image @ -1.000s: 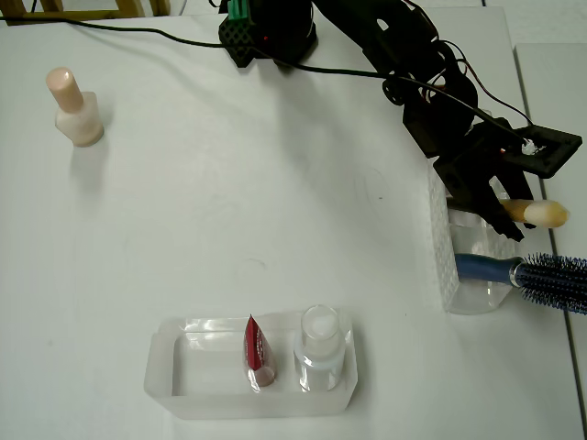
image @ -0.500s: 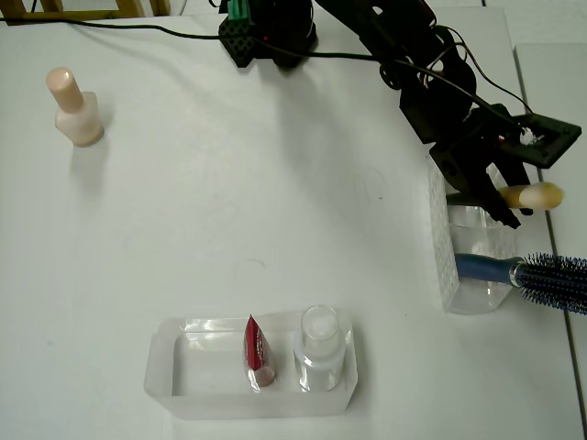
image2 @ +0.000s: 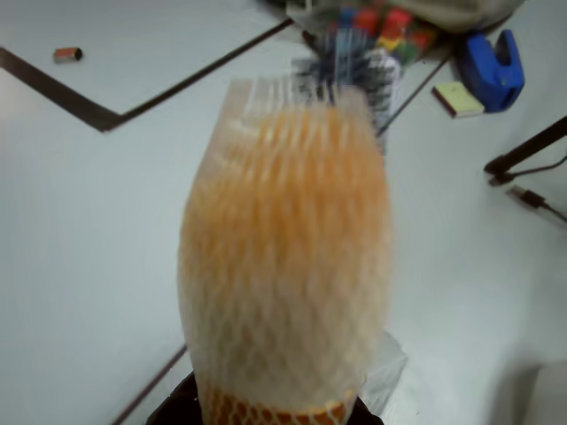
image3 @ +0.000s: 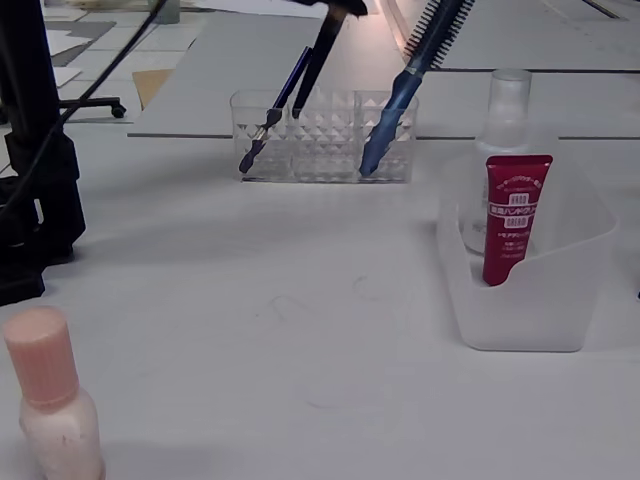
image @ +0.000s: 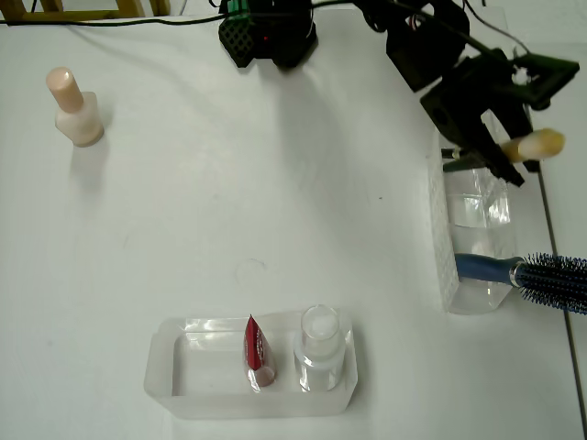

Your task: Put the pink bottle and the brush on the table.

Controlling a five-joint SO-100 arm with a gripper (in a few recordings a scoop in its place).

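Overhead, we find the gripper [image: 503, 151] pinching the brush [image: 535, 145] above the clear organizer [image: 440, 238] at the table [image: 275, 202] edge; wrist view shows netted bristles.

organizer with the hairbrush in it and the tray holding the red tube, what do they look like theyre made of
The organizer looks like clear hard plastic, perhaps acrylic: see-through walls with a faceted diamond pattern that glints. The tray looks like softer frosted plastic: milky and matte, with the red tube showing clearly above its low edge. The tube itself looks like glossy printed plastic.
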